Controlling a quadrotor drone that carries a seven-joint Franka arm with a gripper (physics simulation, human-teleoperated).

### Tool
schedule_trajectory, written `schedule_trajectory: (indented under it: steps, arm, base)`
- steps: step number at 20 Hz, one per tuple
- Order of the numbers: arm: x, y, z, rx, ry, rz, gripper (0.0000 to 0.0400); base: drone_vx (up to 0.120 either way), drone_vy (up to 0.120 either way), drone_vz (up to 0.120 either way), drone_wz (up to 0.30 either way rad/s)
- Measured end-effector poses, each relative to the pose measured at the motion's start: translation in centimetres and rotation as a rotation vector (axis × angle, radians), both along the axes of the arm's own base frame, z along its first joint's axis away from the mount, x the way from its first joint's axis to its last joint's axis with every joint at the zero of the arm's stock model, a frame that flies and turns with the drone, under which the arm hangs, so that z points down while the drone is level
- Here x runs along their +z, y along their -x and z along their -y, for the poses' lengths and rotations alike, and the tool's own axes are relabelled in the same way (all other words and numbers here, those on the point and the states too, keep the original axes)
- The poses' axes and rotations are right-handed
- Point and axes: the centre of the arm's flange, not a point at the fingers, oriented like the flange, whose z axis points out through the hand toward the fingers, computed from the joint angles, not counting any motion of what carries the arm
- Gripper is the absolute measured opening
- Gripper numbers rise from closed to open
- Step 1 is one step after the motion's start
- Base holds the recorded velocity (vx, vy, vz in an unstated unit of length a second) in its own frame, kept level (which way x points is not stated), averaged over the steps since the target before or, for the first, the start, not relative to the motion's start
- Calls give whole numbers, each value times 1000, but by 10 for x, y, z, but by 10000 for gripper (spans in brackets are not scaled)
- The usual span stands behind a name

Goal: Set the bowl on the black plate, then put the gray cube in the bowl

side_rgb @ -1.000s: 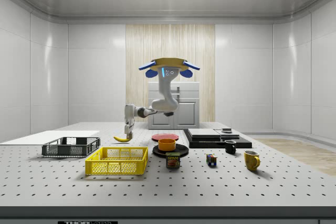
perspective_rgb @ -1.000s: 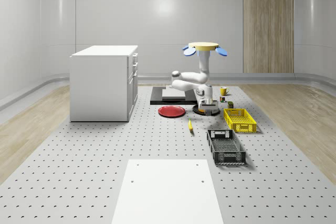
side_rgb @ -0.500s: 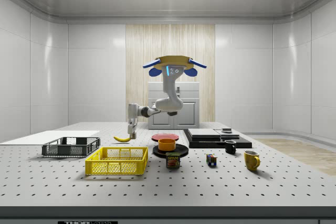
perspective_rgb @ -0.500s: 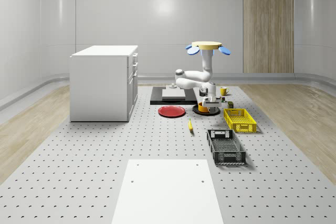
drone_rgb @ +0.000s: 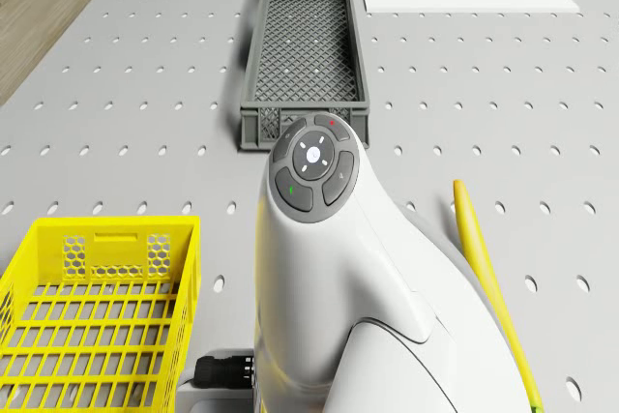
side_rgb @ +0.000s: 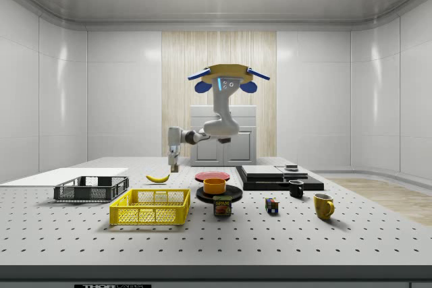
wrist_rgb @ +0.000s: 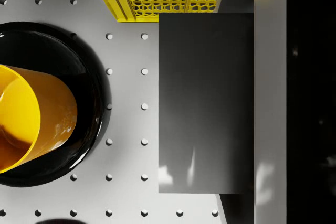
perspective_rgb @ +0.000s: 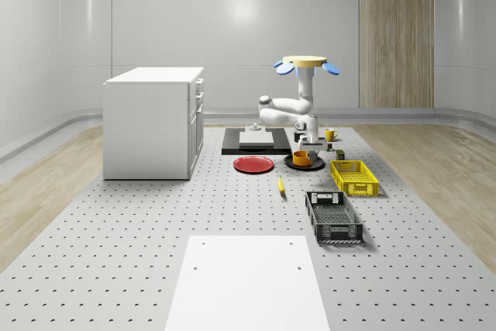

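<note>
The bowl [perspective_rgb: 301, 158] is a glossy orange-yellow cup shape with smooth, straight walls. It stands upright on the black plate [perspective_rgb: 289, 162], a shiny round disc lying flat on the tabletop [perspective_rgb: 155, 230], which is matte gray and dotted with a regular grid of small holes. In the wrist view the bowl [wrist_rgb: 31, 119] sits inside the plate's [wrist_rgb: 89, 77] reflective rim.

Near the plate lies a yellow plastic crate [perspective_rgb: 354, 177] with honeycomb walls and a slatted floor. Nearer the camera is a dark gray mesh crate [perspective_rgb: 333, 216], long and rectangular. A slim curved banana [perspective_rgb: 280, 185] lies between the crates and a flat red plate [perspective_rgb: 253, 164].

The drone [perspective_rgb: 304, 62], a tan disc with blue rotor blades, hovers above the plate area. Its smooth white arm folds down to the pincer [side_rgb: 173, 164], which hangs clear of the bowl, above the tabletop. Whether the pincer is spread or pressed together cannot be told.

A second ago the pincer was low, beside the bowl and plate. It now hangs higher, and the drone has risen and shifted toward the side view's right. The bowl has stayed on the black plate.
</note>
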Motion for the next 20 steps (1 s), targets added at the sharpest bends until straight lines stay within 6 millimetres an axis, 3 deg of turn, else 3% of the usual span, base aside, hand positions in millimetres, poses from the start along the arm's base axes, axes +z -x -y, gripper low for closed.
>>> schedule_trajectory:
  steps: [7,15,20]
  arm:
    - [0,0,0,0,0,0,250]
    - [0,0,0,0,0,0,250]
    - [0,0,0,0,0,0,250]
  base:
    - [-97,0,0,0]
    - [-120,-90,0,0]
    - [-120,-8,-8,0]
